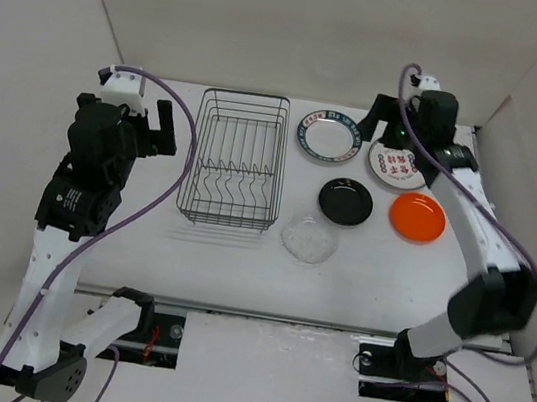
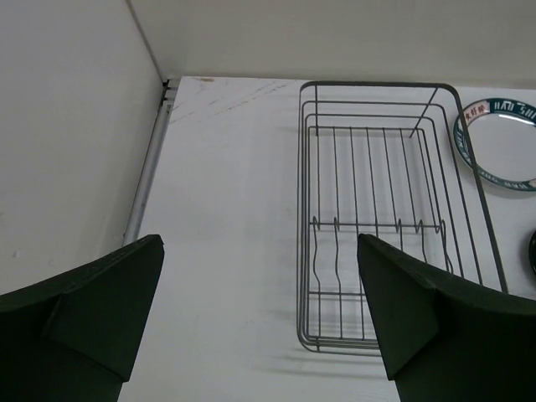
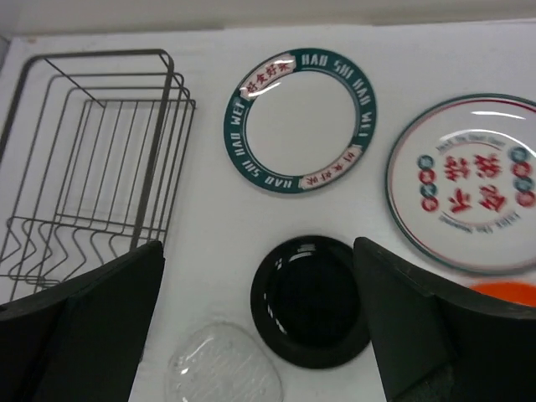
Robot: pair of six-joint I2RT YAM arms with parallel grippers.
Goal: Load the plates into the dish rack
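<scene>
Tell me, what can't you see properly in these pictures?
Orange plate, right wrist view: mostly behind the right claw.
Glass plate, same view: cut off at the bottom.
Red-character plate, top view: partly under the right arm.
Black plate, left wrist view: only a sliver at the edge.

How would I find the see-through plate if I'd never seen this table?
Find the big wire dish rack on the white table. Just off its near right corner lies the clear glass plate, beside the black plate. It alone is see-through.

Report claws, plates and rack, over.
Left claw open, empty, beside dish rack. Right claw open, empty, over the plates. Rack empty, all five plates on table. Nothing blocking.
</scene>
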